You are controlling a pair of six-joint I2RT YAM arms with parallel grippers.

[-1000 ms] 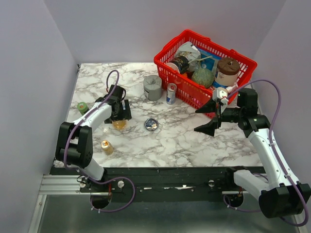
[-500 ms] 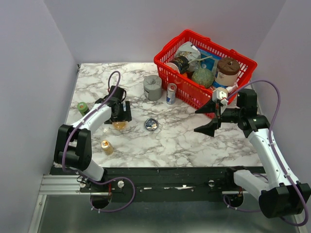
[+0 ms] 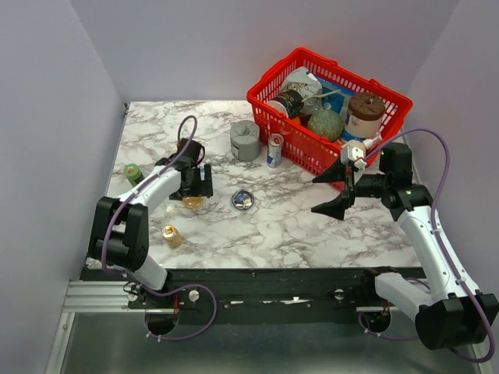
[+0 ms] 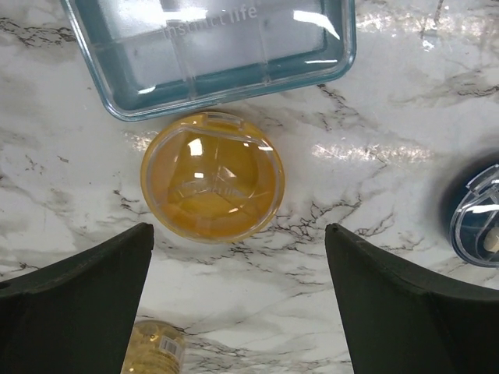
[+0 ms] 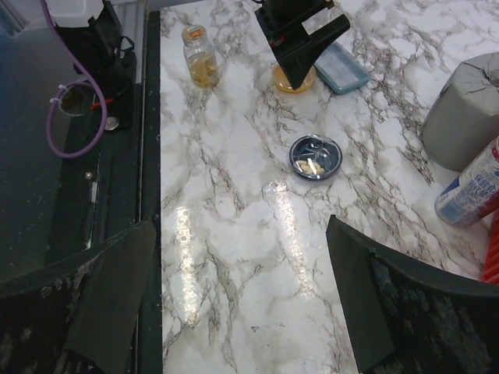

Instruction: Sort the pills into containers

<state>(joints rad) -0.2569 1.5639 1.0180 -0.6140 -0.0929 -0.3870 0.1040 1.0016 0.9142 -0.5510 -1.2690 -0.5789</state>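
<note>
The translucent orange dish [image 4: 210, 176] lies on the marble just ahead of my open, empty left gripper [image 4: 238, 234]. In the top view the left gripper [image 3: 195, 185] hovers over this dish [image 3: 192, 202]. The silvery dish with a dark blue inside [image 3: 242, 200] lies to its right and holds a few pale pills [image 5: 312, 166]. It also shows at the right edge of the left wrist view [image 4: 475, 218]. My right gripper [image 3: 334, 191] is open and empty, held above the table in front of the basket, well to the right of both dishes.
A teal pill organiser [image 4: 210, 47] lies just beyond the orange dish. An amber pill bottle [image 3: 171, 235] stands near the front left, a green bottle [image 3: 132, 172] at far left. A grey squat cylinder [image 3: 244, 140], a drink can [image 3: 274, 149] and a full red wire basket [image 3: 327, 109] stand at the back.
My left gripper has shifted slightly to the right over the orange dish. The right arm has not moved.
</note>
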